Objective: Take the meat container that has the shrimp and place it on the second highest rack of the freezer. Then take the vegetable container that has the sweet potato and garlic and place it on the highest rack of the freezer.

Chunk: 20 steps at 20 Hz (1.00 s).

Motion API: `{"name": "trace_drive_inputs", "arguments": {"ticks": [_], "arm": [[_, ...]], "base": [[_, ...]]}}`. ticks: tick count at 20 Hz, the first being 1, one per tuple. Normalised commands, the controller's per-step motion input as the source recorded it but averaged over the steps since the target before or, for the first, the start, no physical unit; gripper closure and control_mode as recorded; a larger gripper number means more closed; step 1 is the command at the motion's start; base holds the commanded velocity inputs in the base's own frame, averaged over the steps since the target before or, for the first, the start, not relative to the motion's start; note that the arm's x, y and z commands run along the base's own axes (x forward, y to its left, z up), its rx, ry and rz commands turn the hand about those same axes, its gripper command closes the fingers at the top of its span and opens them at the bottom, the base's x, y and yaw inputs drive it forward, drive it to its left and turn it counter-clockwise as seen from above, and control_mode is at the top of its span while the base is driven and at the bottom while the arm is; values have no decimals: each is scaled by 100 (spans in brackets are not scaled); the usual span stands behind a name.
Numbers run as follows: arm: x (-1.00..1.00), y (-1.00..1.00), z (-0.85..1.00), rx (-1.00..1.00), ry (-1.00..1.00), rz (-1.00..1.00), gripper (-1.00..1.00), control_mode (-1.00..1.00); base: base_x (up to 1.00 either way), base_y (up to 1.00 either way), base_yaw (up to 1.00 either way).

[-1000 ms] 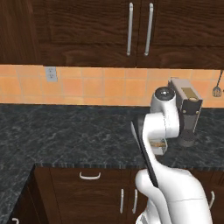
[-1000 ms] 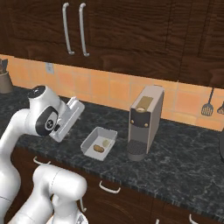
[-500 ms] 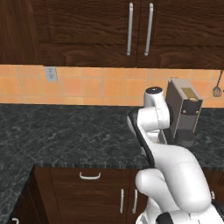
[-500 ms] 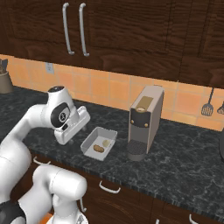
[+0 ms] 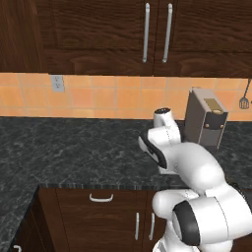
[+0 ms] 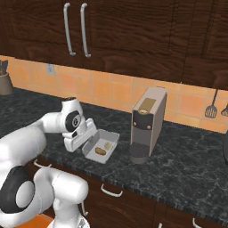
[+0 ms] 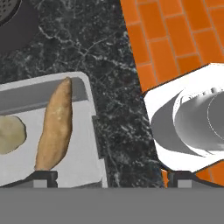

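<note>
Pale grey plastic: the vegetable container [image 6: 101, 146] sits open-topped near the front edge of the black marbled worktop [image 6: 187, 156], just left of the coffee machine [image 6: 146, 125], with the end effector [image 6: 84, 136] lowered to its left rim. Hand view: tan-brown sweet potato [image 7: 54, 124] lies lengthwise along the container's side wall; the pale round garlic [image 7: 9, 134] rests beside it, the two apparently not touching. The two finger tips [image 7: 43, 176] stand well apart, one over the container floor just under the sweet potato's end, the other outside over the worktop, so the container wall sits between them. End effector released, nothing gripped. Judgement: the fingers straddle the rim for a wall pinch, which suits a shallow tray whose contents are loose; lifting by one wall may tilt it, and the sweet potato could roll toward the low side. The inner finger looks close to the sweet potato's end, so closing might nudge it. Left base view: arm folded forward over the worktop edge, hiding the container. The freezer is not seen from here, so carrying will presumably need the base to drive. Orange tile backsplash [image 6: 111, 91] and dark wooden cabinets [image 6: 133, 31] behind. No brand, label or legible writing on the container, coffee machine or cabinets.
</note>
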Motion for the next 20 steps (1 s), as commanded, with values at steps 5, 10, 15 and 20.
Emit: {"name": "trace_drive_inputs", "arguments": {"ticks": [5, 10, 15, 20], "arm": [[21, -5, -49, 0, 7, 0, -100, -100], [-3, -4, -50, 0, 1, 0, -100, -100], [-12, 0, -63, 0, 0, 1, -100, -100], [0, -1, -64, 0, 0, 1, -100, -100]], "base": [[0, 0, 0], [0, 0, 0], [0, 0, 0], [0, 0, 0]]}}
